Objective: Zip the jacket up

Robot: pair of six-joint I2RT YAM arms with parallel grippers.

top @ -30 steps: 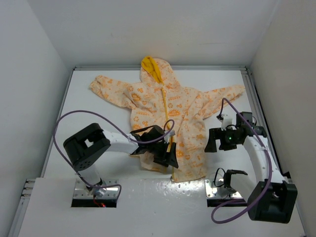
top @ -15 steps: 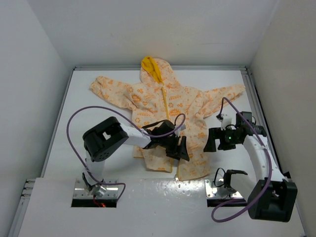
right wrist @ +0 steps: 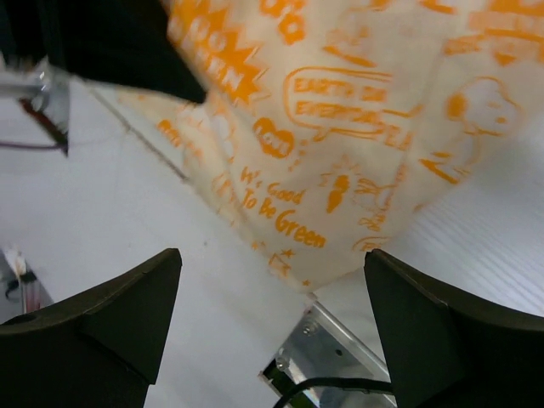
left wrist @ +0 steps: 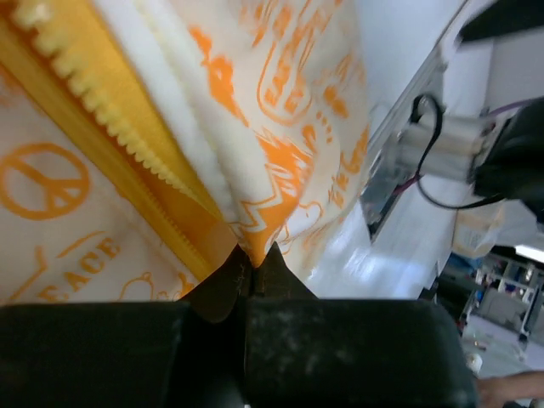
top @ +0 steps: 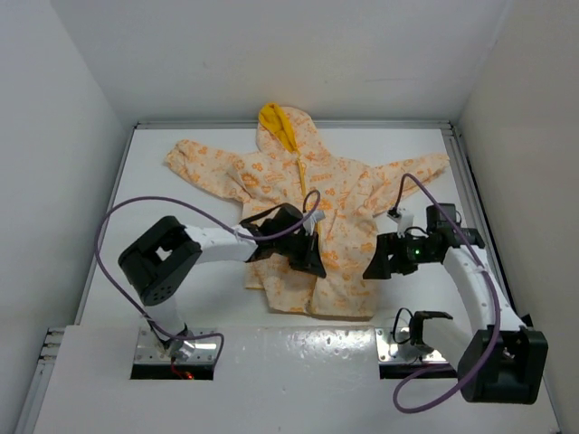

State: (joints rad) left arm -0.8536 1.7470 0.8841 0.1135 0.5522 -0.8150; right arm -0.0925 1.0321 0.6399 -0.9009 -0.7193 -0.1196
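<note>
The jacket [top: 348,203] lies flat on the white table, hood [top: 280,127] at the far side, sleeves spread. Its cream fabric has orange prints and a yellow zipper [top: 301,176] down the front. My left gripper [top: 310,260] is over the jacket's lower front, shut on a fold of the front edge [left wrist: 259,223] beside the yellow zipper teeth [left wrist: 110,110]. My right gripper [top: 378,264] hovers open by the jacket's right lower side. In the right wrist view the printed hem [right wrist: 340,170] shows beyond the open gripper [right wrist: 272,293], with nothing between the fingers.
Metal base plates [top: 178,348] [top: 412,344] sit at the near table edge, one also in the right wrist view [right wrist: 340,353]. White walls enclose the table on three sides. A purple cable [top: 127,217] loops off the left arm, another [top: 493,307] off the right.
My left gripper drew back up from the hem and shut on the jacket's front edge; the lower front panels shifted. My right gripper moved slightly left and stays open.
</note>
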